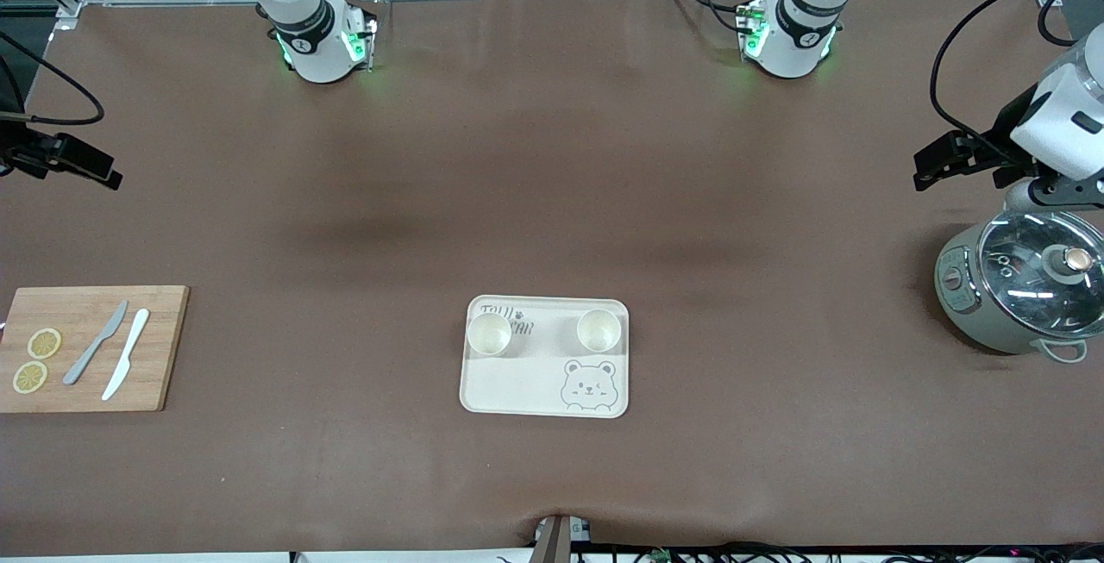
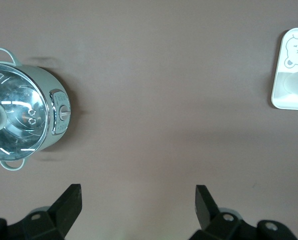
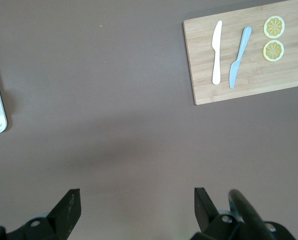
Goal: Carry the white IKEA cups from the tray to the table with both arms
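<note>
Two white IKEA cups stand apart on my bear tray, while left gripper and right gripper hover wide open, empty, over bare table.

Even overhead light, soft shadows, sharp focus.

Bear tray sits mid-table, near the table edge closest to the front cam. Two cups on it, both along its edge farther from the cam: one cup in the corner twd the right arm's end, other cup in the corner twd the left arm's end, well apart. Cutting board at the right arm's end edge; two knives side by side on it, two lemon slices beside them, closer to that edge. Cooker pot w/ lid at the left arm's end edge.
</note>
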